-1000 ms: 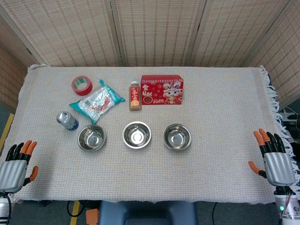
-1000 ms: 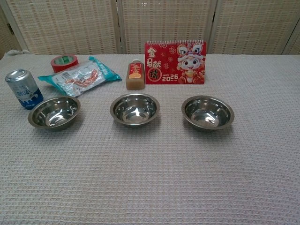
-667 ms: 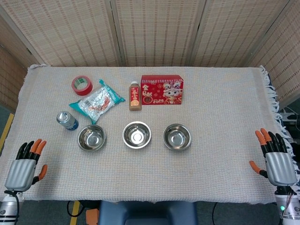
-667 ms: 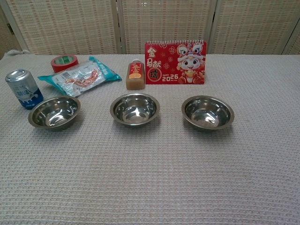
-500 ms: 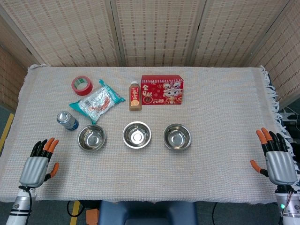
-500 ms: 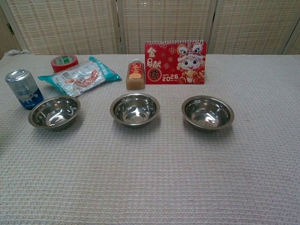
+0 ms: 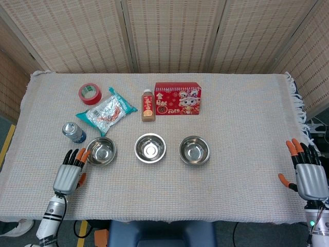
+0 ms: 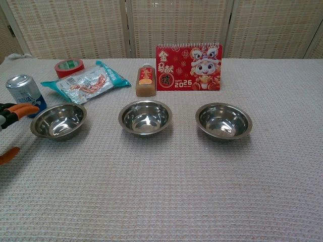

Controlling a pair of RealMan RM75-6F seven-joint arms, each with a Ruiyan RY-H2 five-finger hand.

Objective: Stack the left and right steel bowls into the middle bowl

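Over the tablecloth (image 7: 241, 118), the left robot hand (image 7: 71, 171) has neared the left bowl (image 7: 101, 151).

Three bowls sat in a row, clutter behind.
Left bowl (image 7: 101, 151), middle bowl (image 7: 150, 147), right bowl (image 7: 194, 150); can (image 7: 74, 132) beside the left one.

Backdrop: folding screen (image 7: 169, 33) of woven reed panels in pale wooden frames, standing along the far edge of the table and angling in at both sides; panel weave fine and horizontal; same screen fills the top of the chest view. Table (image 7: 247, 128) covered by a cream waffle-weave cloth (image 7: 241, 190) reaching every edge; fringe hangs off its right side. Floor (image 7: 6, 131) dark grey at the left, with a yellow tape line (image 7: 6, 144); lighting even and diffuse, shadows soft.
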